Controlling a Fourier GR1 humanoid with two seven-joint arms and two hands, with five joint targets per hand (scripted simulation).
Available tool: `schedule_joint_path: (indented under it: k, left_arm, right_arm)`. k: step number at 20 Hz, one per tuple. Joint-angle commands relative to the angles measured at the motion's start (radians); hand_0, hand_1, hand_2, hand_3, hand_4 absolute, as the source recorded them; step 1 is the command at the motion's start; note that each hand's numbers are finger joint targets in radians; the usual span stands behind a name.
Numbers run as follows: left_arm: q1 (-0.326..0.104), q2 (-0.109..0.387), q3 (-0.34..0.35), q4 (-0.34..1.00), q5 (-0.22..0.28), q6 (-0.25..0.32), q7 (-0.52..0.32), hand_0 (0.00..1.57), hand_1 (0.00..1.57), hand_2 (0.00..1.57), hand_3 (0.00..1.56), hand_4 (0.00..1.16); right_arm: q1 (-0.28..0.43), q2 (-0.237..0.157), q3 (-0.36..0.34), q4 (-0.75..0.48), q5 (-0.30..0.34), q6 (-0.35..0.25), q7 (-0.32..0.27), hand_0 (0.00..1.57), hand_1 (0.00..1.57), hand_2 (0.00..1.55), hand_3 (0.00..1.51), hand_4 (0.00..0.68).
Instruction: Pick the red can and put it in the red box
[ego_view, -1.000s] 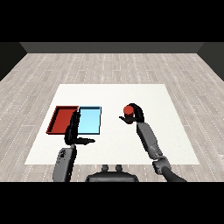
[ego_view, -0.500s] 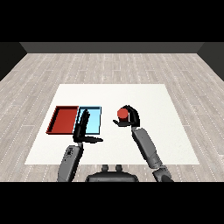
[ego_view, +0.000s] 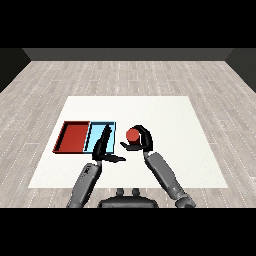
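Note:
The red can (ego_view: 132, 135) is held by my right hand (ego_view: 143, 141), whose fingers and thumb curl round it, just right of the light blue tray (ego_view: 112, 131). The red tray (ego_view: 73, 137) lies at the left, touching the blue one. My left hand (ego_view: 103, 146) reaches over the blue tray with straight fingers pointing away from me and its thumb sticking out to the right; it holds nothing. The can stays clear of both trays.
The white table (ego_view: 170, 120) spreads wide to the right and behind the trays. Grey wooden floor (ego_view: 130, 75) surrounds it. My two forearms come in well apart from the bottom left and bottom right.
My right hand has carried the red can leftward toward the trays. My left hand has moved right and forward, from beside the red tray to over the blue tray.

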Motion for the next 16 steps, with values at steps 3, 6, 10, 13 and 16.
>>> schedule_joint_path:
  k: [3, 6, 10, 13, 16]
  left_arm:
    - [-0.109, 0.000, -0.078, 0.116, 0.068, 0.081, 0.031, 0.00, 0.00, 0.00, 0.00, 0.00]
    - [-0.039, 0.000, -0.109, 0.152, 0.076, 0.062, -0.056, 0.00, 0.00, 0.00, 0.00, 0.00]
    - [-0.148, 0.000, -0.138, 0.303, 0.166, 0.129, -0.115, 0.00, 0.00, 0.00, 0.00, 0.00]
    - [-0.082, 0.000, -0.103, 0.168, 0.112, 0.043, -0.033, 0.00, 0.00, 0.00, 0.00, 0.00]
    - [-0.088, 0.000, -0.120, 0.312, 0.121, 0.058, -0.144, 0.00, 0.00, 0.00, 0.00, 0.00]
  right_arm:
    - [-0.026, 0.001, 0.063, -0.005, -0.037, -0.045, -0.015, 1.46, 1.46, 1.44, 1.39, 0.637]
    - [-0.075, 0.001, 0.040, 0.040, -0.049, -0.047, 0.004, 1.45, 1.45, 1.45, 1.39, 0.630]
    - [-0.019, 0.001, 0.087, 0.020, -0.020, -0.074, -0.035, 1.46, 1.46, 1.44, 1.38, 0.639]
    - [-0.103, 0.001, 0.114, 0.035, -0.077, -0.129, 0.012, 1.44, 1.44, 1.43, 1.39, 0.633]
    - [-0.157, 0.001, 0.024, 0.067, -0.048, -0.066, 0.054, 1.45, 1.45, 1.43, 1.38, 0.641]
